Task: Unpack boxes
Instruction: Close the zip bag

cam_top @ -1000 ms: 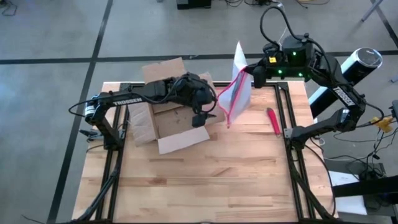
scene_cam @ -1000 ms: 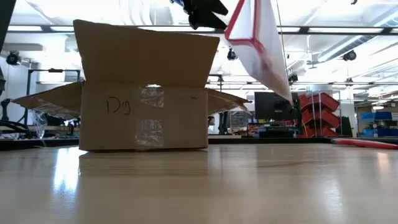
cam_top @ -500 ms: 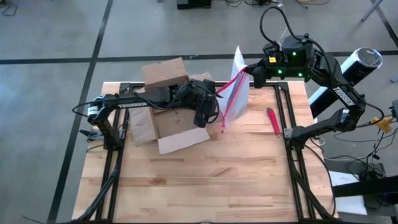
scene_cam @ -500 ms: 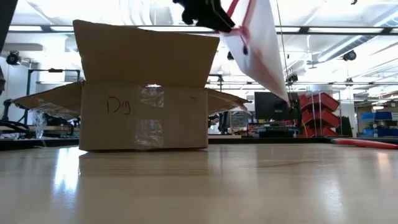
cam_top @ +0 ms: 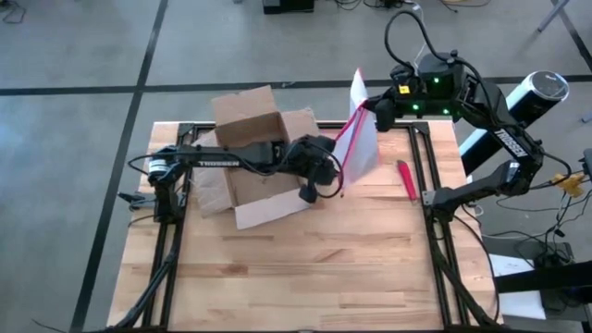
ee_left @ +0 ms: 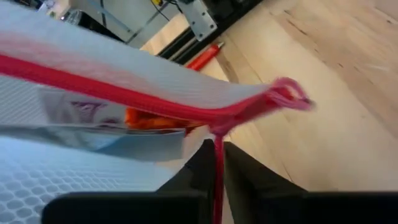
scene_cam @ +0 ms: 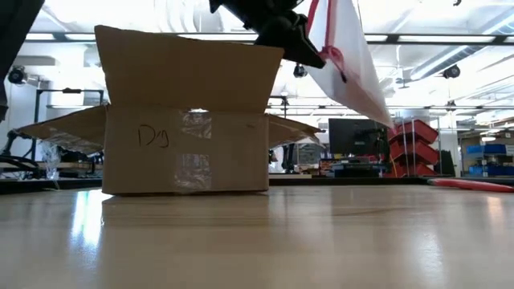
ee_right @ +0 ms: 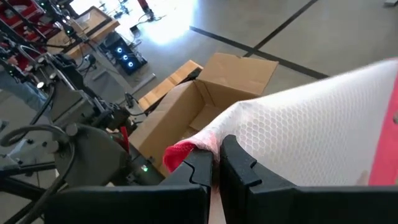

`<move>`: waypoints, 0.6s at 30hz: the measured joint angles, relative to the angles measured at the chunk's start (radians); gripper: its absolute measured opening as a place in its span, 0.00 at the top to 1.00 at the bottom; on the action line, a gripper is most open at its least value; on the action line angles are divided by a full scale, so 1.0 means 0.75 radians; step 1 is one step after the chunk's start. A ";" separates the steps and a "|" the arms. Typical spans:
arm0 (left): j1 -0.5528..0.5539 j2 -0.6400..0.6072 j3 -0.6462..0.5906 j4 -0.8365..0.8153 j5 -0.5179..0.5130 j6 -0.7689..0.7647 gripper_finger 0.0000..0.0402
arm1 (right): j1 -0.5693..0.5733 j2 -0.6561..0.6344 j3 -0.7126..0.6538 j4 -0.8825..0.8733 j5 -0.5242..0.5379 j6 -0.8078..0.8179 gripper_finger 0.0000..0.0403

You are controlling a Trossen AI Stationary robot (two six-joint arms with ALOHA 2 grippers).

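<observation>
Between the two sets of jaws, both clamped shut on pink edging, the pouch [cam_top: 356,139] hangs limp and light from left gripper [cam_top: 320,181] and right gripper [cam_top: 372,109], just beside the open, stiff-looking box [cam_top: 254,157], so seam grips suit it.

Matt cardboard box [cam_top: 254,148], seemingly honeycomb-textured pouch [cam_top: 359,139]
</observation>
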 joint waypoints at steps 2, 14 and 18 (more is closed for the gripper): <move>0.000 -0.008 0.001 0.011 0.000 -0.020 0.98 | 0.000 0.000 0.000 0.002 0.000 -0.021 1.00; -0.002 -0.115 0.141 -0.011 0.051 -0.087 1.00 | 0.000 -0.001 0.001 0.006 0.024 -0.196 1.00; -0.002 -0.135 0.224 -0.066 0.052 -0.087 1.00 | 0.000 0.002 0.001 0.003 0.037 -0.265 1.00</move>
